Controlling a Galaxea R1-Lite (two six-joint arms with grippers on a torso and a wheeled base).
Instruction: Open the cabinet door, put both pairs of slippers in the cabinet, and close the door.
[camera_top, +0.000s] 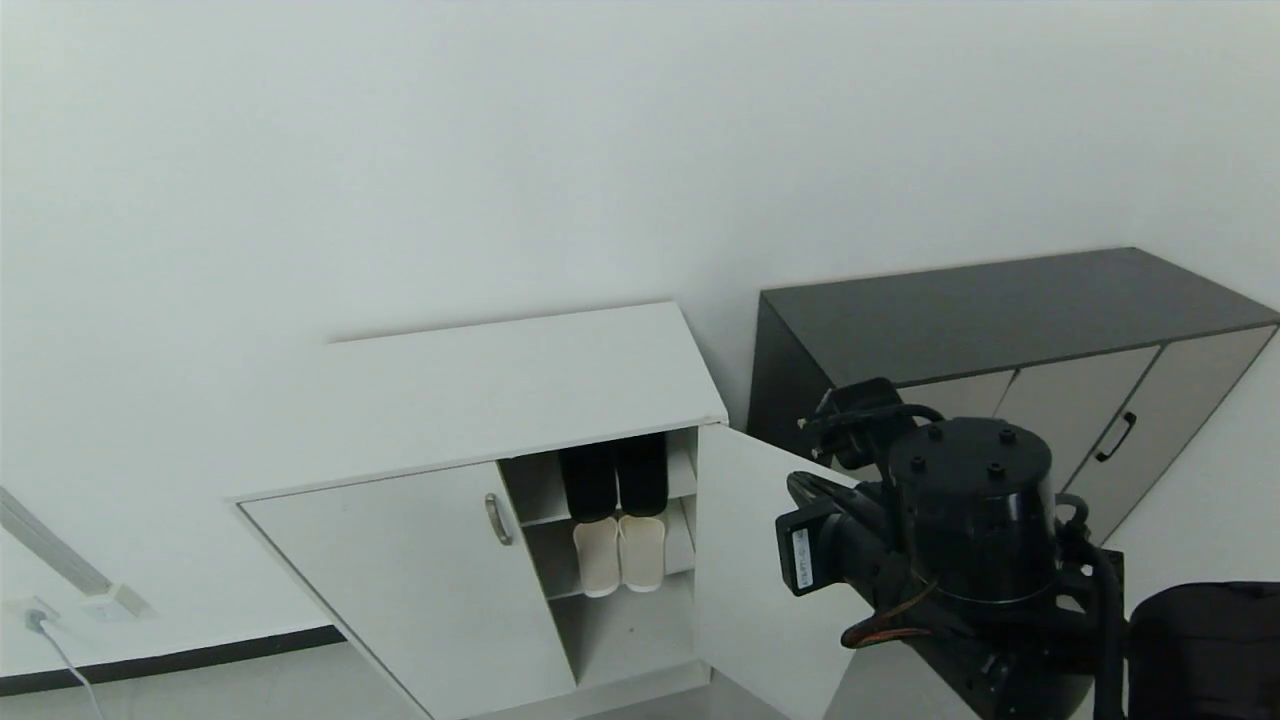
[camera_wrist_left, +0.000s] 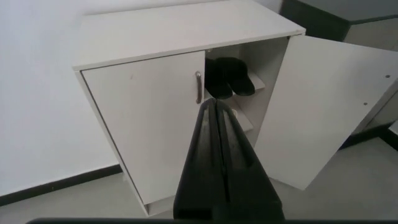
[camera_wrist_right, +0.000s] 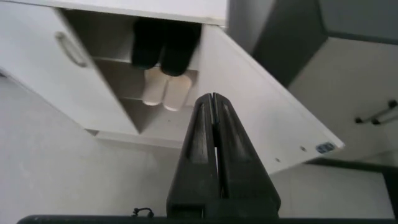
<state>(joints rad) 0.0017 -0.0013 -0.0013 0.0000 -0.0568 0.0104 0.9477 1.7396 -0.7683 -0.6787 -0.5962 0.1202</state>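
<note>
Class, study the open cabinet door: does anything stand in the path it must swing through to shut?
Nothing visible stands in the swing of the open door. The black slippers and white slippers lie on shelves inside the cabinet.

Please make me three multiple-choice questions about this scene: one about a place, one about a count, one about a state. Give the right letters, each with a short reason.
1. Where do the black slippers lie?
A. on the floor
B. on the upper shelf of the white cabinet
C. on top of the cabinet

2. How many pairs of slippers are in the cabinet?
A. one
B. two
C. three

3. How is the cabinet's right door?
A. open
B. shut
C. taken off

Answers:
1 B, they sit on the highest shelf inside.
2 B, the black pair and the cream slippers one shelf below.
3 A, it stands swung out, so the shelves show.
</note>
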